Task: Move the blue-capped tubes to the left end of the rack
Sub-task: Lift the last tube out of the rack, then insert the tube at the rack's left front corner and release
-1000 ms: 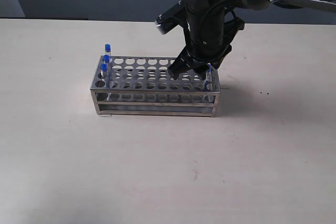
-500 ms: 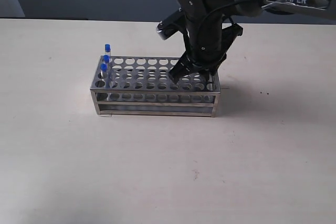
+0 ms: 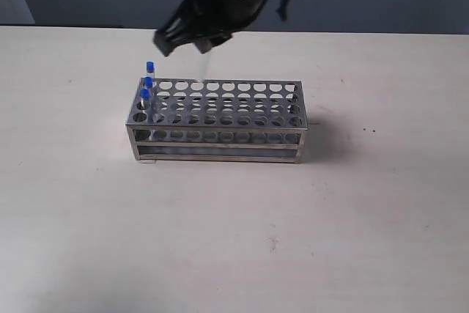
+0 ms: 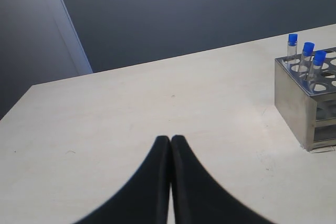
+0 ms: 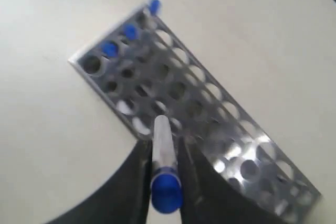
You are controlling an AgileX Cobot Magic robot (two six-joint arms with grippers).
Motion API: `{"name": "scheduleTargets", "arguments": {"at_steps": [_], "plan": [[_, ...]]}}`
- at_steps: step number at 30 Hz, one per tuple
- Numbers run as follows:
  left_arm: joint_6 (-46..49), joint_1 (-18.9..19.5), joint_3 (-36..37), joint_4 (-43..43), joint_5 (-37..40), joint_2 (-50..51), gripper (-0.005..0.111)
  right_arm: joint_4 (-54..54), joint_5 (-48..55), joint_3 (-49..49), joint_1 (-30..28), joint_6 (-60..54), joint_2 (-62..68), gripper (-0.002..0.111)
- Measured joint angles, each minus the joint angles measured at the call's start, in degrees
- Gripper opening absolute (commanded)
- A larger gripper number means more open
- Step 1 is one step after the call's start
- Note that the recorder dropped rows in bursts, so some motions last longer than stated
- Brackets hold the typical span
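Steel and shiny, the rack (image 3: 217, 146) stands about midway across the pale table (image 3: 220, 247), somewhat nearer the far edge than the near one, with its long side running parallel to those edges. Three of the blue-capped tubes stand upright in holes at the rack's left end, one behind another: one in the back row (image 3: 149, 68), one in the next row (image 3: 148, 82) and one in the third row (image 3: 144, 95), their caps rising above the top plate. The fourth tube (image 5: 160, 132) is off the rack, pinched between the dark fingers of the right gripper (image 5: 163, 144), with its blue cap (image 5: 166, 193) toward the wrist camera and its clear end pointing down at the perforated plate. In the exterior view that gripper (image 3: 187, 43) is blurred and hangs in the air above the far left part of the rack, clear of the plate. The left gripper (image 4: 170, 141) is held level well above the table, out of the exterior view, well apart from the rack, its two black fingers pressed together with nothing between them.
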Motion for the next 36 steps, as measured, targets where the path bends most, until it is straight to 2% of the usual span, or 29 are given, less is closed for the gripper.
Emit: {"name": "scheduleTargets", "arguments": {"at_steps": [5,9,13,36], "plan": [[0.00,0.00,0.00,0.00,0.00,0.00,0.000,6.13,2.69,-11.47,2.80,-4.48,7.81,0.000],[0.00,0.00,0.00,0.00,0.00,0.00,0.000,6.98,9.42,-20.69,4.34,-5.19,14.95,0.000],[0.00,0.00,0.00,0.00,0.00,0.00,0.000,6.98,12.05,-25.51,4.74,-5.38,19.16,0.000],[0.00,0.00,0.00,0.00,0.00,0.00,0.000,5.90,8.91,-26.82,4.74,-5.42,25.73,0.000]]}}
